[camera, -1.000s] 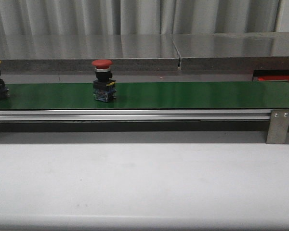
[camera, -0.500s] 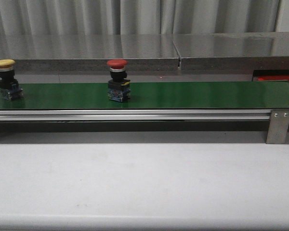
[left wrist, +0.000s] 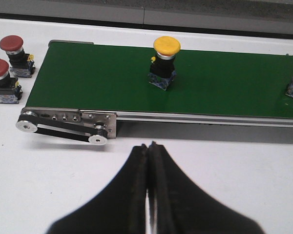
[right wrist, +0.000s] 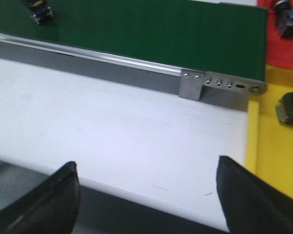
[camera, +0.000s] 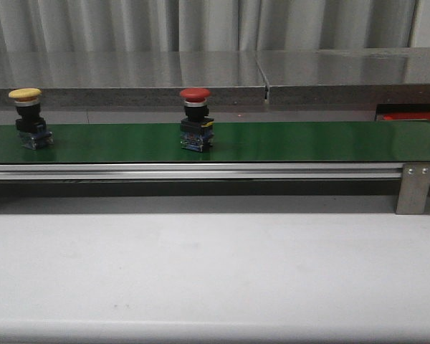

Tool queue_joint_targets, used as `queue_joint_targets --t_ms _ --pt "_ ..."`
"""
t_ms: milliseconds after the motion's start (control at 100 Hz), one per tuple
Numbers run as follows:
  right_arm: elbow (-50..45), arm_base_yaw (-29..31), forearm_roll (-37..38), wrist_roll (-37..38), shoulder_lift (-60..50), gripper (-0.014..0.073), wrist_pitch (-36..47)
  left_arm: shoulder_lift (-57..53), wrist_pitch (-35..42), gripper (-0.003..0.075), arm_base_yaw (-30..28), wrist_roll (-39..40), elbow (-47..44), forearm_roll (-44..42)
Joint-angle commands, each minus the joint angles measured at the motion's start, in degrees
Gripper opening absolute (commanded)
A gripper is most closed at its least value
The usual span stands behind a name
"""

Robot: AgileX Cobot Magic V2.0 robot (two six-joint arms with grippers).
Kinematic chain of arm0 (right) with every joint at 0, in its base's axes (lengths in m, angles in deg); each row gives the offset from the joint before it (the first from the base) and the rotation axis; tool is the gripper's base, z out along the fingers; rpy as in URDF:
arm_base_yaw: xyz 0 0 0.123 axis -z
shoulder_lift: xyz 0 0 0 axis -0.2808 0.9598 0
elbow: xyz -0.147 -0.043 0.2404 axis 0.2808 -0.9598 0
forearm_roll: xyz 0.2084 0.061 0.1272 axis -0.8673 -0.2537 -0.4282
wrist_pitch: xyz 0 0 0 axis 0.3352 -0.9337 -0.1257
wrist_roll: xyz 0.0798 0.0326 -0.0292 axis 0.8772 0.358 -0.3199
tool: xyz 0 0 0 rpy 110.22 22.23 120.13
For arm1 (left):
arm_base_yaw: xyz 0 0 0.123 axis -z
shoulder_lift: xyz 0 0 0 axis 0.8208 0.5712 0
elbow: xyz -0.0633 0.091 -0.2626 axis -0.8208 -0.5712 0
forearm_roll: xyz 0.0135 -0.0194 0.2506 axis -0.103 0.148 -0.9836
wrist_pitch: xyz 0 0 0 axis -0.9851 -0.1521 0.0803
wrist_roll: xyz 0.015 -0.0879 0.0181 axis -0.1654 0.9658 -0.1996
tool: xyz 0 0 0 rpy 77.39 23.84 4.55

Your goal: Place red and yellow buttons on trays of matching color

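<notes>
Green belt: yellow button, red button upright, well apart. Left claw pressed together; right claw spread, above table.

Both grippers have matte black, tapered jaws.

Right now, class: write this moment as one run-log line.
belt: red button, yellow button riding upright | left fingers: shut, empty | right fingers: open, empty | yellow tray: holds a button

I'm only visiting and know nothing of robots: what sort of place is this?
Probably a sorting test bench: push buttons ride a green belt, with red and yellow trays at its end.
</notes>
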Motion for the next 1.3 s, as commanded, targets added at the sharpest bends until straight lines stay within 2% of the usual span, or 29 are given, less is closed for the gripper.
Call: queue_joint_targets --t_ms 0,80,270,620,890,1290 --pt "5.1 0.0 -6.3 -4.8 7.5 0.0581 2.0 -0.1 4.3 -0.0019 0.3 -0.1 1.6 1.3" --pt "8.6 -0.4 -8.8 -7.7 14.5 0.0581 1.2 -0.1 4.3 -0.0019 0.3 -0.1 1.6 1.3" --pt "18.3 -5.0 -8.8 -8.7 30.5 0.0581 0.9 -0.1 4.3 -0.0019 0.3 -0.1 1.6 1.3" --pt "37.5 -15.8 -2.9 -8.7 53.8 0.0581 2.0 -0.1 4.3 -0.0019 0.3 -0.1 1.6 1.3" --pt "51.2 -21.1 0.0 -8.7 65.6 0.0581 1.9 -0.1 4.3 -0.0019 0.3 -0.1 1.6 1.3" --pt "63.6 -21.6 -0.1 -8.7 76.0 0.0581 -0.6 -0.1 4.3 -0.0019 0.3 -0.1 1.6 1.3"
